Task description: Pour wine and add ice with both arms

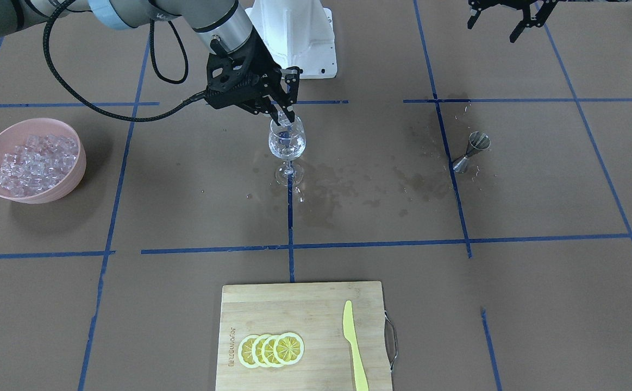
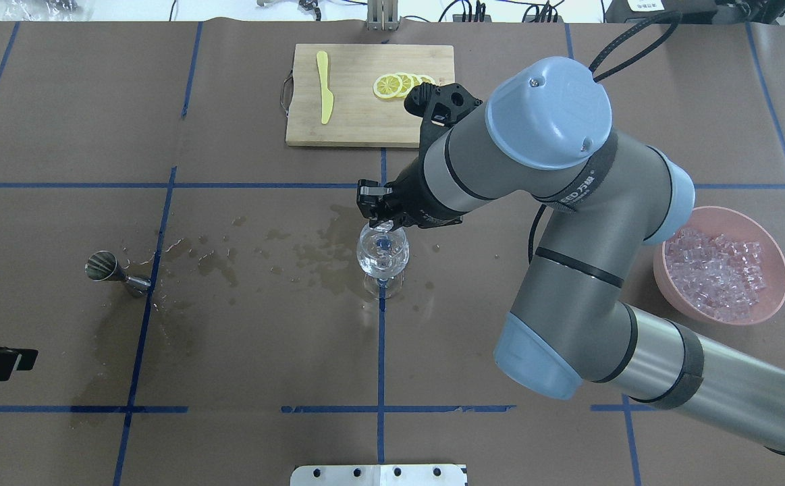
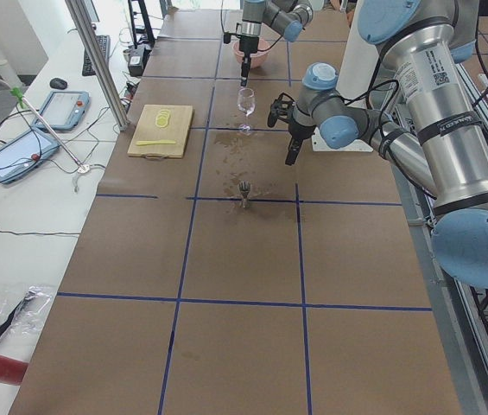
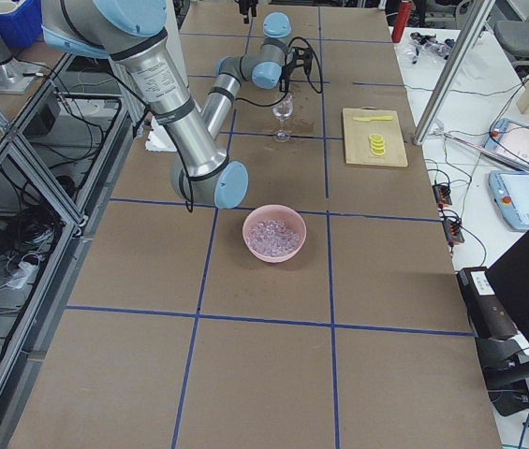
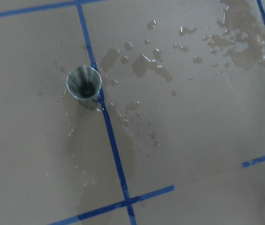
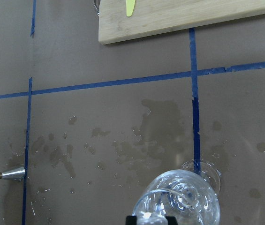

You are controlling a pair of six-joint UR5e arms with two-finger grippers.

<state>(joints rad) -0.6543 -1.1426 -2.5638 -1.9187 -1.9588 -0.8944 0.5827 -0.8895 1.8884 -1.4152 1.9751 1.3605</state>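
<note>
black right gripper (image 1: 287,119) – fingertips close together over clear stemmed wine glass (image 1: 287,145), grip can't tell | black left gripper (image 1: 492,30) – wide open, empty

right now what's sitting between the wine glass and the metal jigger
No object: in the overhead view only wet splash marks on the brown table cover lie between the wine glass and the jigger.

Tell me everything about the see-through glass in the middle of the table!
The wine glass is clear, with a round bowl, a thin stem and a flat round foot. It stands upright on a blue tape line on the brown table, with wet patches around it. Inside are clear glassy lumps that look like ice. The right gripper hangs at its rim; whether the jaws touch the glass cannot be told.
</note>
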